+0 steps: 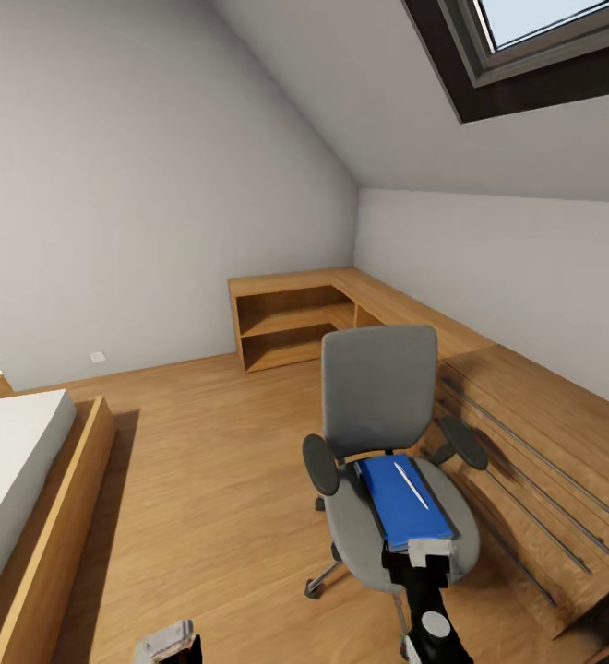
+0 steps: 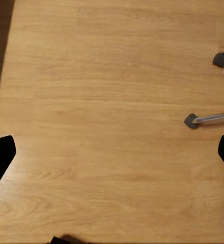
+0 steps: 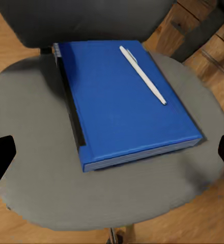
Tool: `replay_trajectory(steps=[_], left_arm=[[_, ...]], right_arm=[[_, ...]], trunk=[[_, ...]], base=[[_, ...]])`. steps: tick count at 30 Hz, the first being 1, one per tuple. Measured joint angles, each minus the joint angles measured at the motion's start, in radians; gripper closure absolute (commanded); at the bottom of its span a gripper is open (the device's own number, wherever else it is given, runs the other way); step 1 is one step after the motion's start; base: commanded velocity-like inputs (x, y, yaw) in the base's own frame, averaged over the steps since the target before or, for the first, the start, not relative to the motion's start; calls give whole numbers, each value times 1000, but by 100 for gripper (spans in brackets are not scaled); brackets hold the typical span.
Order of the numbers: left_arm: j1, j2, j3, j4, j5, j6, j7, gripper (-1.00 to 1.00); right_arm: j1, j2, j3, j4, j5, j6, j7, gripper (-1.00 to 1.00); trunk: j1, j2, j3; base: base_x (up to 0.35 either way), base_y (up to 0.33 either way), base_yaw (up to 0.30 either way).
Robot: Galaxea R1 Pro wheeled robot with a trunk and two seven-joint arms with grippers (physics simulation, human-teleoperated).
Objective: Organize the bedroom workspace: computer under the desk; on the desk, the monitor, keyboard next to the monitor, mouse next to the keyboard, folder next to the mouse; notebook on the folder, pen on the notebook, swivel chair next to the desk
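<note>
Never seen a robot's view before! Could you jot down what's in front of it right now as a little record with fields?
Room: attic bedroom, wood floor, skylight
Swivel chair: in front of the robot, beside low wooden cabinets
Folder: blue, lying flat on the chair seat
Pen: white, lying on the folder
Right gripper: open, hovering at the seat's near edge, above the folder's near end
Left gripper: open, low over bare floor
Bed: at the robot's left
Desk, monitor, keyboard: cannot tell from these views
</note>
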Motion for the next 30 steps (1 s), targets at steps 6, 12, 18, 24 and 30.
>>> replay_trajectory(steps=[6, 12, 18, 24, 30], left_arm=[[-278, -1, 79, 44, 1, 299, 59, -100], [-512, -2, 98, 305, 82, 364, 61, -100], [-571, 3, 107, 354, 194, 352, 63, -100], [-576, 7, 108, 363, 208, 340, 59, -100], [-577, 7, 108, 368, 210, 337, 58, -100]], right_arm=[[-306, -37, -13, 199, -131, 231, 8, -100], [-523, -59, -14, 524, -154, 251, 89, -100], [-575, -70, -16, 600, -155, 347, 125, -100], [-579, -74, -13, 605, -154, 452, 131, -100], [-580, -81, -11, 609, -151, 462, 135, -100]], trunk=[[0, 0, 0], [0, 0, 0], [0, 0, 0], [0, 0, 0], [-1, 0, 0]], base=[[0, 0, 0], [0, 0, 0], [0, 0, 0], [64, 11, 0], [281, 2, 0]])
